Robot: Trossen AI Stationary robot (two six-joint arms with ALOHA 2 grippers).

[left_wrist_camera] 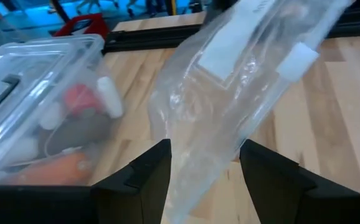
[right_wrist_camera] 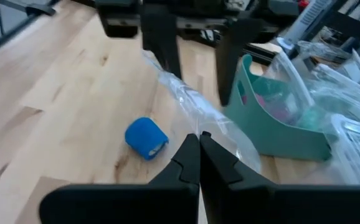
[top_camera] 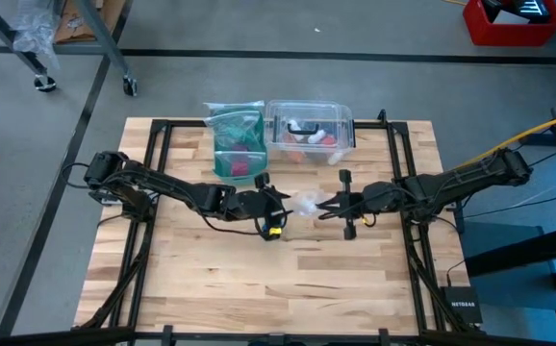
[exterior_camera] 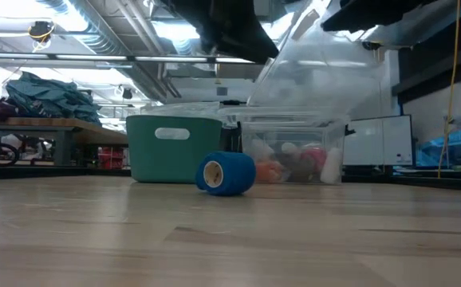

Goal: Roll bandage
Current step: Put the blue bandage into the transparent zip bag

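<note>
The bandage [right_wrist_camera: 146, 138] is a small bright blue roll. It lies on its curved side on the wooden table [top_camera: 259, 288], below and beside the grippers, and it also shows as a blue roll [exterior_camera: 225, 173] in the low view. No gripper touches it. A clear plastic zip bag [top_camera: 305, 203] hangs in the air between the two grippers at the table's middle. My right gripper [right_wrist_camera: 198, 135] is shut on the bag. My left gripper [left_wrist_camera: 205, 152] stands open with the bag [left_wrist_camera: 230, 93] running between its two fingers. My right gripper pinches a crumpled edge of the zip bag [right_wrist_camera: 192, 124] between its two shut fingertips, coming roughly level from the table's right side. The bag stretches away toward the left gripper, clear of the table. My left gripper has the bag between its spread fingers [left_wrist_camera: 152, 171]; I cannot tell whether they touch it.
A clear plastic box [top_camera: 309, 130] with small items, some pink-red, stands at the far middle of the table. A teal container [top_camera: 237, 142] stands to its left. Black frame rails [top_camera: 153, 163] run along the table's sides. Bare wood lies toward the near edge.
</note>
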